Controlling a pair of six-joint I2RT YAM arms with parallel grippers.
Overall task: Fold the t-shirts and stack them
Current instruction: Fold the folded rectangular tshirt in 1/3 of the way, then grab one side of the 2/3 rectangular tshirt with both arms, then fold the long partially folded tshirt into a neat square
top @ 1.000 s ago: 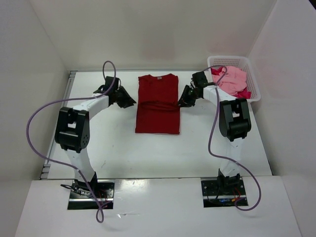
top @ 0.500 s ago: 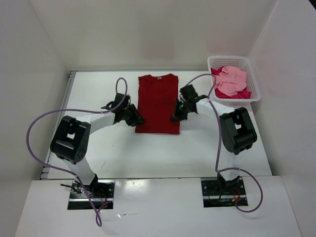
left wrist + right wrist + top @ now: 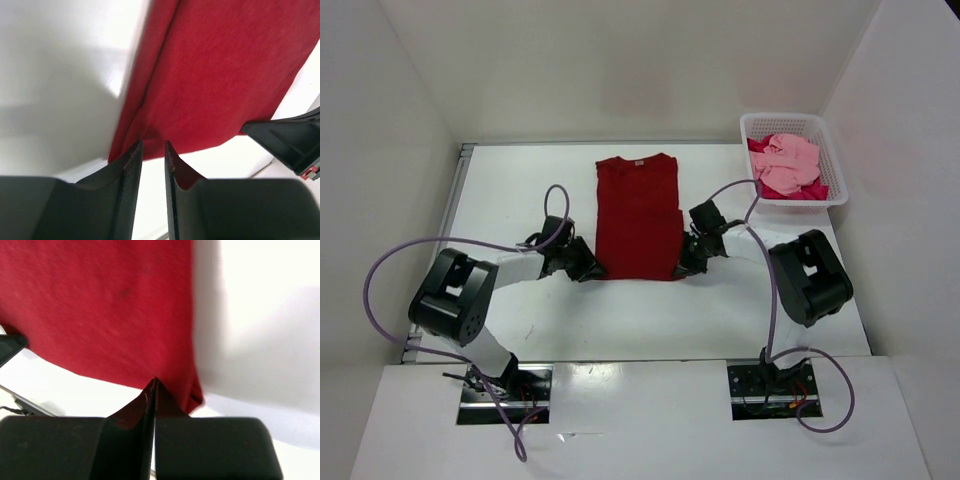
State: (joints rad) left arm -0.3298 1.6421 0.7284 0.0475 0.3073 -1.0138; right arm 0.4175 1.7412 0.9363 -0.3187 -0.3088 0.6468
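Note:
A dark red t-shirt (image 3: 638, 215) lies flat in the middle of the table, collar at the far end and sleeves tucked in. My left gripper (image 3: 590, 271) sits at its near left corner. In the left wrist view its jaws (image 3: 152, 146) stand a narrow gap apart, tips right at the hem of the shirt (image 3: 215, 75). My right gripper (image 3: 682, 268) is at the near right corner. In the right wrist view it is pinched shut (image 3: 154, 381) on the hem of the shirt (image 3: 100, 305). A light pink t-shirt (image 3: 790, 160) and a crimson t-shirt (image 3: 812, 190) lie crumpled in the basket.
The white mesh basket (image 3: 752, 122) stands at the far right corner of the table. White walls close in the table on the left, back and right. Purple cables loop from both arms above the table.
Both arms have slid down the shirt's sides from its middle to its near corners. The right gripper has gone from open to shut at the hem.

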